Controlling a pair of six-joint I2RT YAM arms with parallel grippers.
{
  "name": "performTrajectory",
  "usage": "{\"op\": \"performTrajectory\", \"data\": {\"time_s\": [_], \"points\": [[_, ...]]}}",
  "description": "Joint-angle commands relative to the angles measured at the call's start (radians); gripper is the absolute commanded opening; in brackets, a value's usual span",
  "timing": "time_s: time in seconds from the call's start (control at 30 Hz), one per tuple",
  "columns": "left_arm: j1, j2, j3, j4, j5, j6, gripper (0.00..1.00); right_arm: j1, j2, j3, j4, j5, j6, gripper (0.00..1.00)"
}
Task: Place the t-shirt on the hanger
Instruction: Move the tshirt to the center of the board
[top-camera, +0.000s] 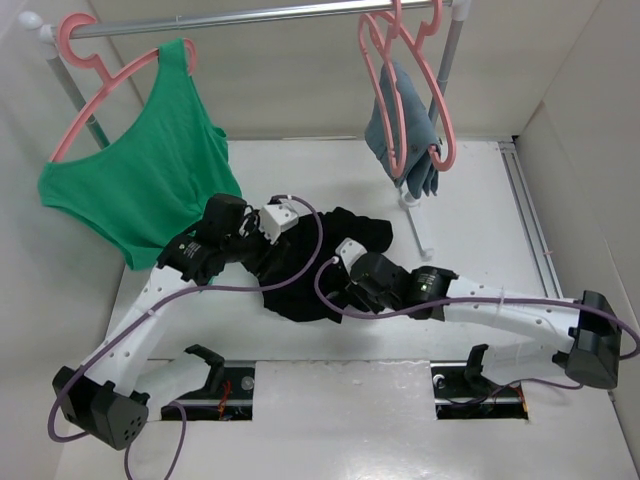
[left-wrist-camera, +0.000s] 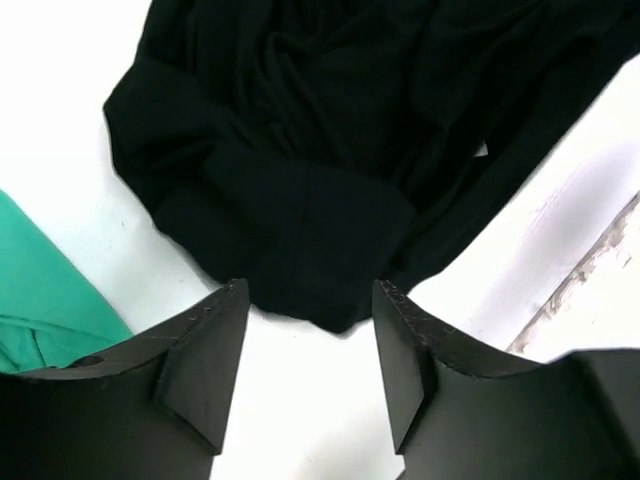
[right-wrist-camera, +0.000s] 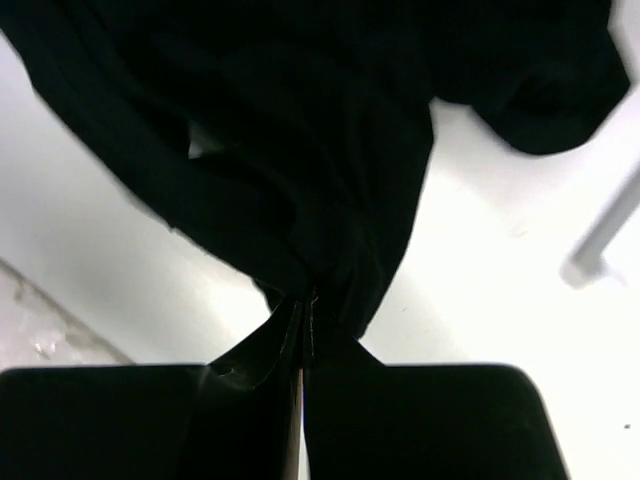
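Note:
The black t-shirt (top-camera: 320, 255) lies crumpled on the white table between my two grippers. In the left wrist view my left gripper (left-wrist-camera: 310, 300) is open, with a folded edge of the t-shirt (left-wrist-camera: 300, 200) just ahead of its fingertips and nothing between them. It also shows in the top view (top-camera: 258, 262) at the shirt's left side. My right gripper (right-wrist-camera: 308, 300) is shut on a pinched fold of the t-shirt (right-wrist-camera: 300, 150); in the top view (top-camera: 338, 298) it is at the shirt's near right edge. A bare salmon-pink hanger (top-camera: 443, 115) hangs at the right of the rail.
A green tank top (top-camera: 150, 170) on a pink hanger (top-camera: 90, 60) hangs at the rail's left and reaches the table; its hem shows in the left wrist view (left-wrist-camera: 40, 290). A grey-blue garment (top-camera: 405, 135) hangs on another pink hanger. The rack's white foot (top-camera: 418, 232) stands to the right of the shirt.

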Motion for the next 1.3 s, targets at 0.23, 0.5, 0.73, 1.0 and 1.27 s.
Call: {"op": "performTrajectory", "data": {"time_s": [0.23, 0.5, 0.73, 1.0, 1.27], "points": [[-0.082, 0.099, -0.048, -0.040, -0.070, 0.127, 0.56, 0.001, 0.000, -0.059, 0.095, -0.120, 0.040, 0.00], [-0.220, 0.047, -0.177, 0.028, 0.013, 0.201, 0.60, 0.001, -0.043, -0.118, 0.164, -0.111, 0.086, 0.00], [-0.240, 0.115, -0.217, 0.150, -0.039, 0.143, 0.62, 0.001, -0.099, -0.200, 0.232, -0.143, 0.144, 0.00], [-0.368, 0.213, -0.296, 0.233, -0.140, 0.095, 0.53, 0.001, -0.099, -0.221, 0.250, -0.143, 0.163, 0.00], [-0.377, 0.219, -0.295, 0.298, -0.227, 0.043, 0.25, 0.001, -0.117, -0.221, 0.250, -0.152, 0.153, 0.00]]}}
